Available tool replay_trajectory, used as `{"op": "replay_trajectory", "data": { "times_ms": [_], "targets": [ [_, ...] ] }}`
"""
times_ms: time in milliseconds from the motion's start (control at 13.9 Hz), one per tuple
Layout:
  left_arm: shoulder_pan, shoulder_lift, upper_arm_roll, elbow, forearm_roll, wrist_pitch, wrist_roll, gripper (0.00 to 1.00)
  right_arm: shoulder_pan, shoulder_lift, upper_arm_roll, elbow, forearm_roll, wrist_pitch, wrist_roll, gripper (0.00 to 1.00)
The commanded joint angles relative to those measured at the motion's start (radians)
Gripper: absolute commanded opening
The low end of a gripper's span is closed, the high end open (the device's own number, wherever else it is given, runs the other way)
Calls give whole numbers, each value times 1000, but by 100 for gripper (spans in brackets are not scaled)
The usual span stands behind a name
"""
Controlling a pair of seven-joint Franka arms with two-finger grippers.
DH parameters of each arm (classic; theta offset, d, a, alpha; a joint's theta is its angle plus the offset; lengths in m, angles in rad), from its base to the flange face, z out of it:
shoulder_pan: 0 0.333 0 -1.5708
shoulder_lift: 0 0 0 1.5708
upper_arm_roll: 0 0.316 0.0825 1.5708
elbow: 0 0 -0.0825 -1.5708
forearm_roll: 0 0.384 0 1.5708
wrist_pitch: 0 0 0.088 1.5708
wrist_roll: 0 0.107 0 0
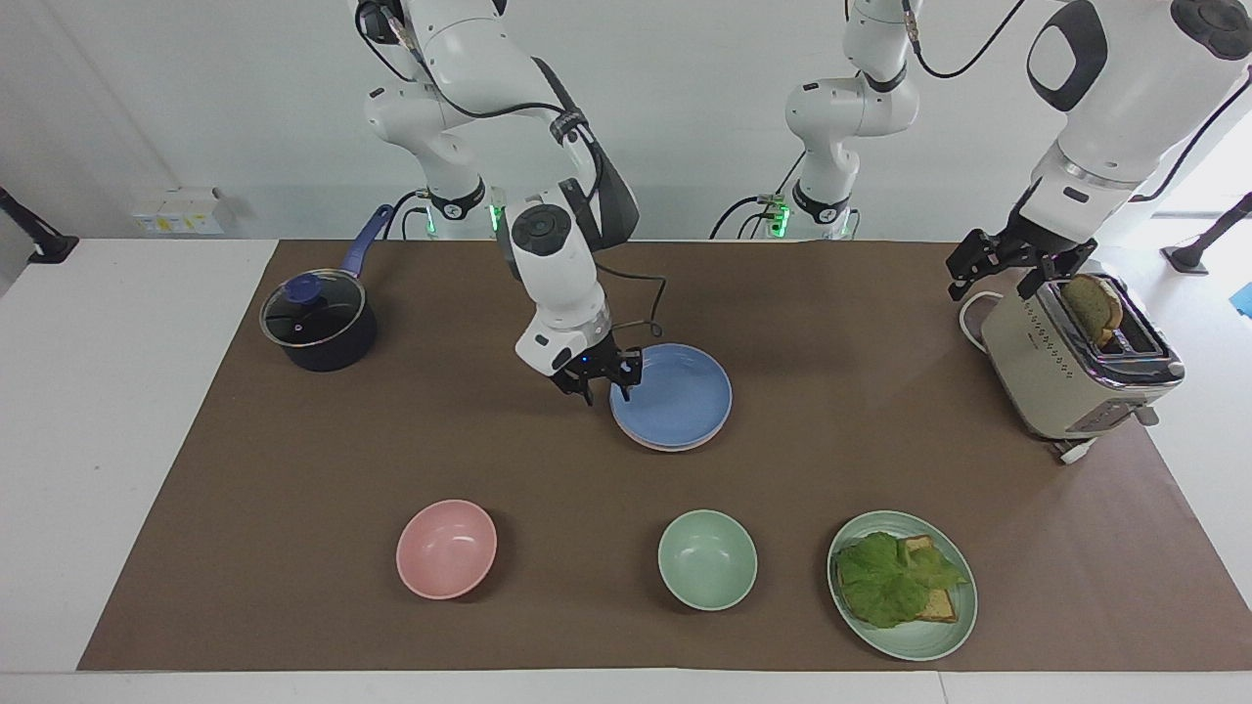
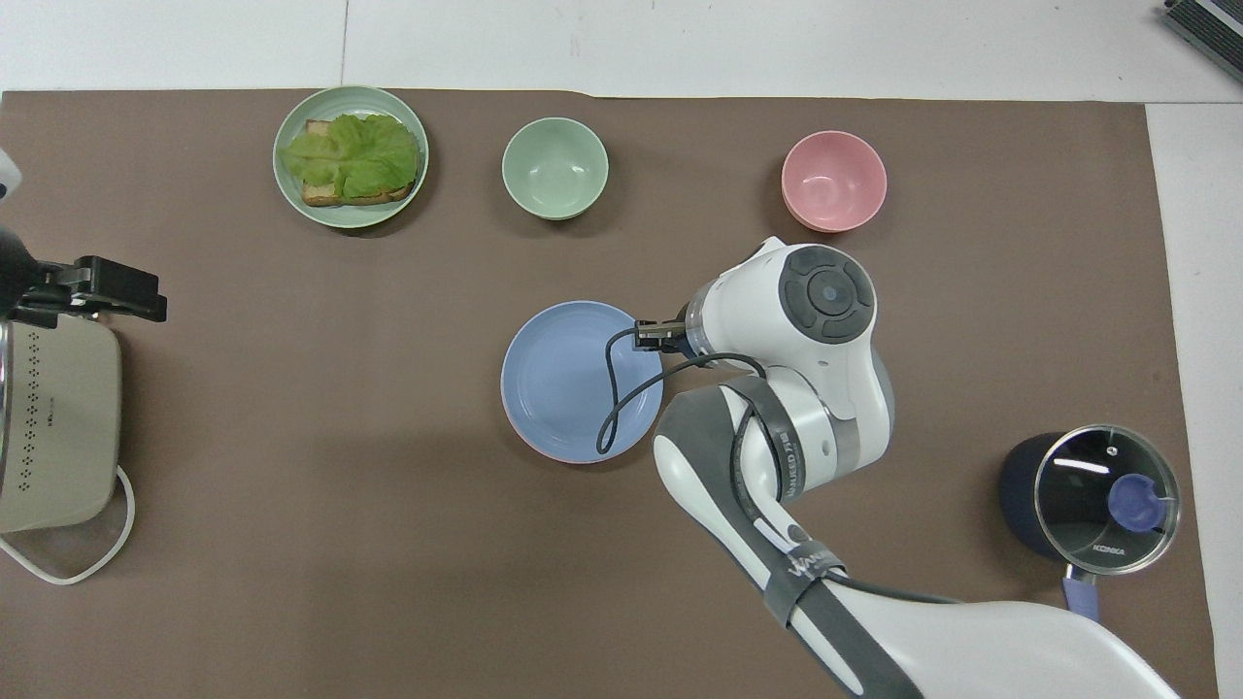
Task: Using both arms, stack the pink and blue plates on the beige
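The blue plate (image 1: 673, 395) lies on the pink plate (image 1: 653, 445), of which only a rim sliver shows, mid-surface; no beige plate is visible. The right claw (image 1: 604, 382) stands parted at the stack's rim, holding nothing. The left claw (image 1: 1017, 262) waits wide by the toaster (image 1: 1071, 367). Risk: a fingertip catching the rim on withdrawal could shift the stack.
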Motion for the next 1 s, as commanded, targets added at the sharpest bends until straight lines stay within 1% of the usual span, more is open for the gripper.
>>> {"op": "replay_trajectory", "data": {
  "times_ms": [0,72,143,215,287,430,574,789,932],
  "targets": [
    [4,-1,-4,9,14,-15,5,100,-60,-61,1,-2,3,-55,-18,86],
    [4,-1,-4,9,14,-15,5,100,-83,-77,1,1,-19,-67,-18,88],
    [4,-1,-4,9,14,-15,5,100,-109,-94,2,2,-65,-82,-20,97],
    [4,-1,-4,9,14,-15,5,100,-132,-106,4,13,-114,-96,-21,100],
    [4,-1,-4,9,14,-15,5,100,-149,-109,4,28,-144,-124,-21,100],
    [4,-1,-4,9,14,-15,5,100,-183,-121,4,51,-147,-185,-35,100],
    [4,-1,-4,9,14,-15,5,100,-208,-138,2,50,-148,-228,-56,100],
    [4,-1,-4,9,14,-15,5,100,-287,-173,2,50,-148,-297,-144,100],
    [4,-1,-4,9,14,-15,5,100,-333,-201,1,50,-151,-329,-167,100]
  ]
}}
